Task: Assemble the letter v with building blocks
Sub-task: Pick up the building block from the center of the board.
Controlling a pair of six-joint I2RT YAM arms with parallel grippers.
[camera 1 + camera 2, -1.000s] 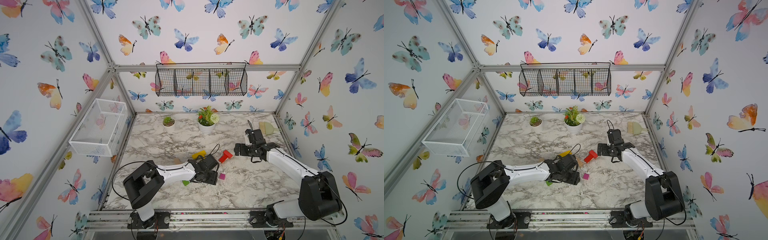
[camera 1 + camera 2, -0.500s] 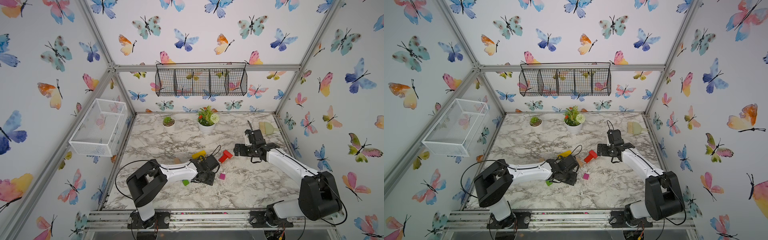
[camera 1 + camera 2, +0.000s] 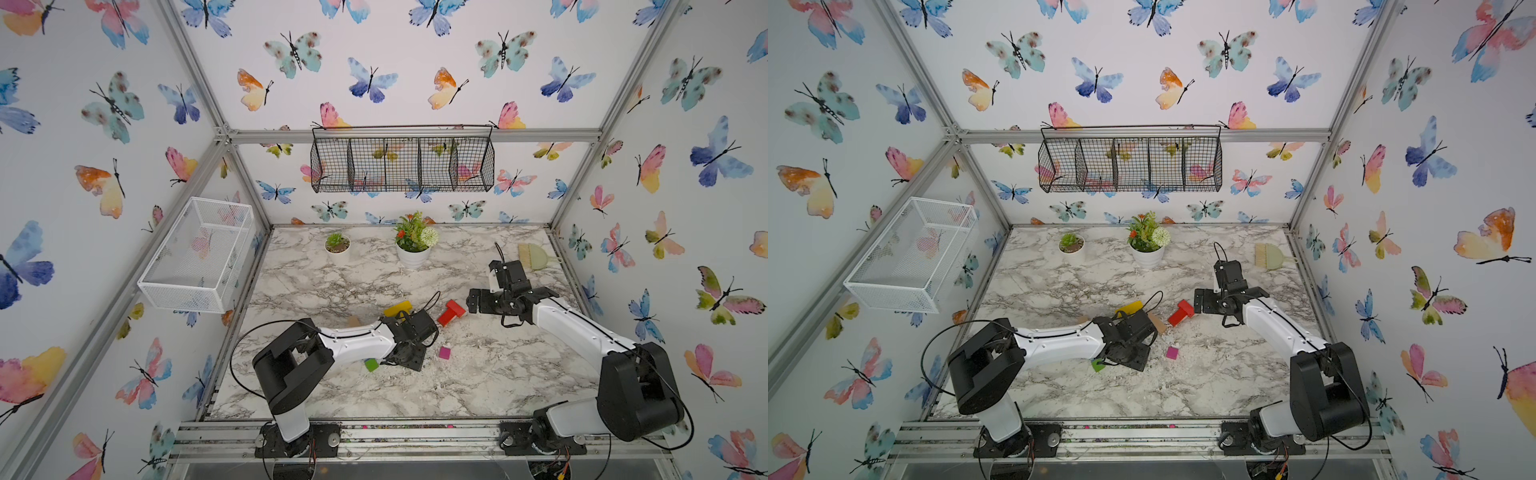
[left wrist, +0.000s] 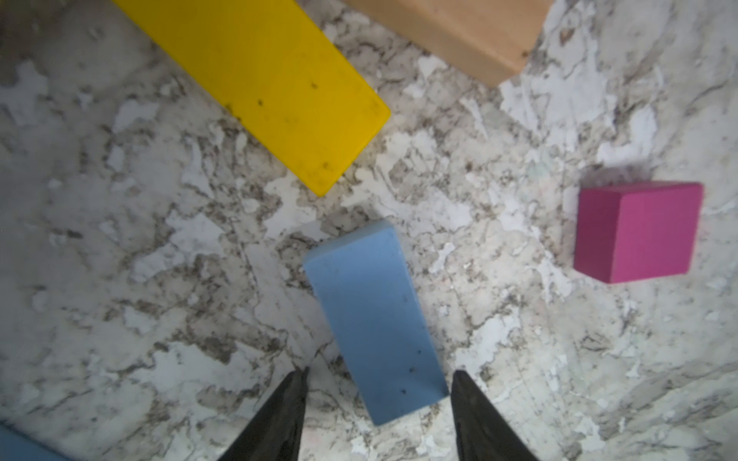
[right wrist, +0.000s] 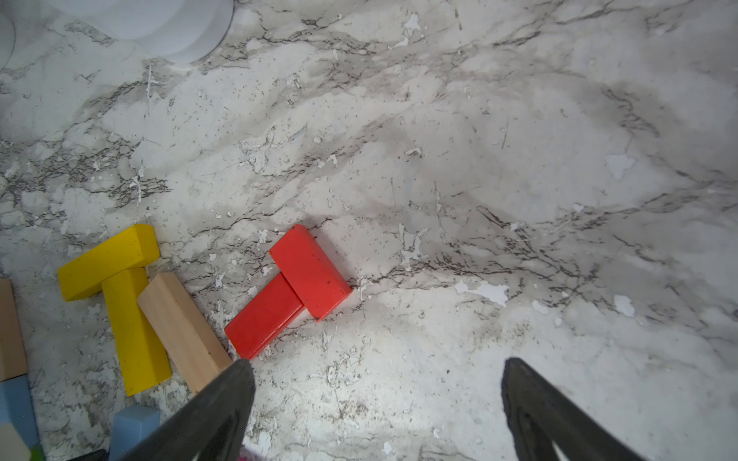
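In the left wrist view my left gripper (image 4: 378, 375) is open, its fingertips on either side of the near end of a light blue block (image 4: 375, 319) that lies flat on the marble, with a gap at one fingertip. Beyond it lie a yellow bar (image 4: 271, 80), a tan bar (image 4: 459, 32) and a magenta cube (image 4: 639, 231). In both top views the left gripper (image 3: 409, 357) (image 3: 1129, 355) sits between the green cube (image 3: 371, 365) and the magenta cube (image 3: 444, 353). My right gripper (image 5: 375, 367) (image 3: 471, 301) is open over bare marble beside two red blocks (image 5: 309, 271) (image 3: 451, 311) that form a T.
Two yellow bars (image 5: 135, 331) and a tan bar (image 5: 183, 331) lie left of the red ones. Two potted plants (image 3: 413, 245) (image 3: 337, 247) and a small brush (image 3: 534, 255) stand at the back. A white wire basket (image 3: 195, 253) hangs on the left wall, a black one (image 3: 401, 160) at the back.
The left arm has shifted slightly over the blocks near the green cube. The right arm has not moved.
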